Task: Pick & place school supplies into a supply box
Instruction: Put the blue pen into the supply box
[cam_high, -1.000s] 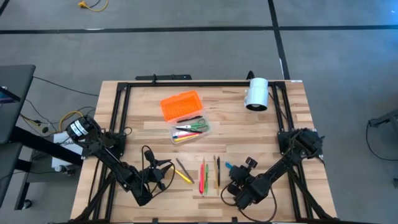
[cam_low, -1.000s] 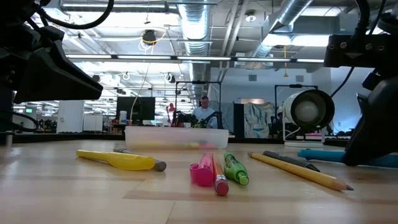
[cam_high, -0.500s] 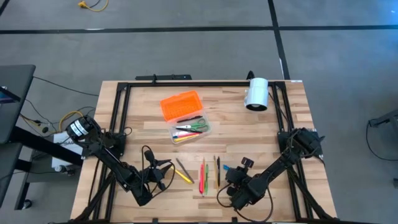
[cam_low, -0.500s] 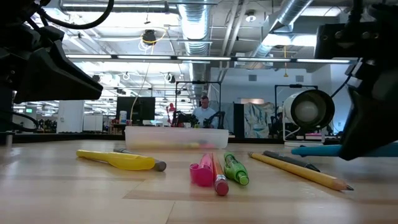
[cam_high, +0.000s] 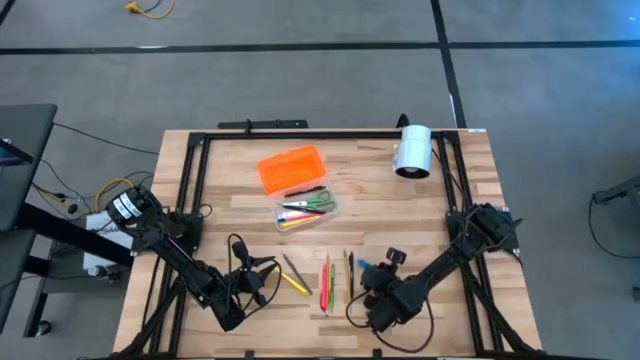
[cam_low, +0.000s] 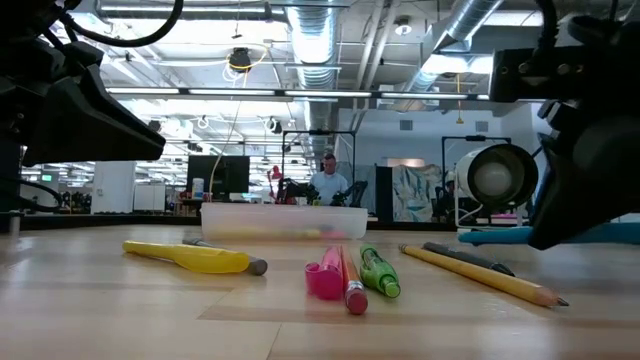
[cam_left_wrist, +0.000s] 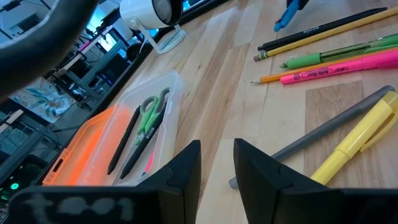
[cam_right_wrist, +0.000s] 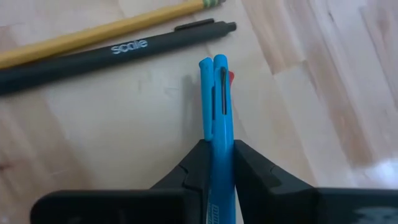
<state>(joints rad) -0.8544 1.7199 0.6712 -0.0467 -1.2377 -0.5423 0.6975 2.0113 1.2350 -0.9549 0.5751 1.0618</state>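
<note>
Right jaws (cam_right_wrist: 214, 165): closed tight on the blue pen (cam_right_wrist: 216, 106), gripped at mid-barrel w/ the clip end sticking out ahead. I judge this hold keeps the pen level and easy to carry over to the box.
Blue pen height: looks just clear of the surface (cam_high: 470, 190) in the low view; can't be sure it's fully off.
Right arm pose: reaches in from the right edge, bent low, wrist at the near-centre of the surface, just right of the loose pens.
Left jaws (cam_left_wrist: 217, 163): part open, a narrow gap, holding nothing. Parked at the near left, aimed toward the box.
Supply box (cam_high: 304, 208): clear base sits mid-surface, farther away than the loose row; orange lid (cam_high: 291, 170) lies beside it on its far-left side, so the box is open for loading.
Already in box: green scissors (cam_left_wrist: 152, 109) plus a few dark pens.
Loose items, near-centre: yellow highlighter (cam_left_wrist: 351, 140), grey pen (cam_left_wrist: 329, 127), pink highlighter (cam_left_wrist: 339, 67), green pen (cam_left_wrist: 329, 56), yellow pencil (cam_right_wrist: 106, 31), black pen (cam_right_wrist: 118, 53). They lie roughly parallel, near each other, likely set out for one-by-one picks.
White cylinder (cam_high: 412, 151): far right, not part of the job.
</note>
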